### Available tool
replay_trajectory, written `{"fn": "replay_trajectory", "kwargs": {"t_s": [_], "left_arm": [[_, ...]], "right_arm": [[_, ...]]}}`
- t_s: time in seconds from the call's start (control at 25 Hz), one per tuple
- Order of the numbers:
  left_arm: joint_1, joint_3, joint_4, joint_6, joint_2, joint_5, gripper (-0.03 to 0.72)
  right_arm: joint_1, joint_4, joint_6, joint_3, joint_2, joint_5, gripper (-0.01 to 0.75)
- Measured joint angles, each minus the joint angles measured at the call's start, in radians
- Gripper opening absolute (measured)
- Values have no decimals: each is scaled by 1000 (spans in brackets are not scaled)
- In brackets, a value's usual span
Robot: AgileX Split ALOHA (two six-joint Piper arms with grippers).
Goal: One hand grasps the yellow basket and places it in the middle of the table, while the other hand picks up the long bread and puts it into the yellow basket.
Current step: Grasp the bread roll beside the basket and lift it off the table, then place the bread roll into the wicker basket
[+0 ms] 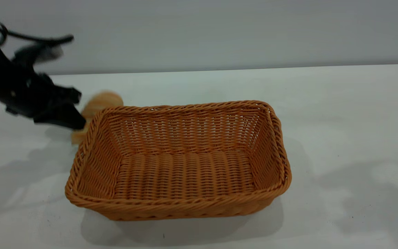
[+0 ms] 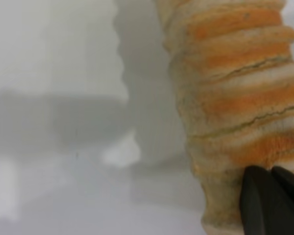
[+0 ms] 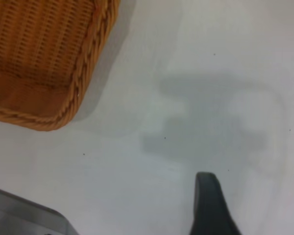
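The left gripper [image 1: 78, 121] is clamped on the long bread [image 1: 98, 103], carrying it near the table's [image 1: 340, 114] left edge, just beside the yellow basket's [image 1: 181, 207] left rim. The basket already sits mid-table and empty, so the first step looks done; the bread has yet to go in. The right gripper [image 3: 213, 210] hangs off the basket's corner, holding nothing; it is mostly open.

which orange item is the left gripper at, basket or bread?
The long bread: the left gripper is against it, beside the yellow basket's left rim. Ridged orange-and-cream loaf, not woven. The basket sits empty on the table.
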Motion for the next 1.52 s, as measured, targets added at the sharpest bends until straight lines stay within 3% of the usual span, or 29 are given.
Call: {"fn": "replay_trajectory", "kwargs": {"t_s": [0.64, 0.84, 1.04, 1.2, 1.32, 1.52], "left_arm": [[0, 1, 28, -49, -248, 64, -10], [-16, 1, 30, -49, -273, 222, -10], [-90, 1, 104, -52, -243, 405, -10], [-121, 1, 119, -94, -190, 440, 5], [-121, 1, 120, -108, -149, 450, 87], [-121, -6, 129, -168, -139, 456, 422]], "right_arm": [[0, 0, 0, 0, 0, -1, 497], [0, 0, 0, 0, 0, -1, 497], [0, 0, 0, 0, 0, -2, 497], [0, -1, 1, 0, 0, -2, 497], [0, -2, 1, 0, 0, -2, 496], [0, -7, 2, 0, 0, -2, 496]]}}
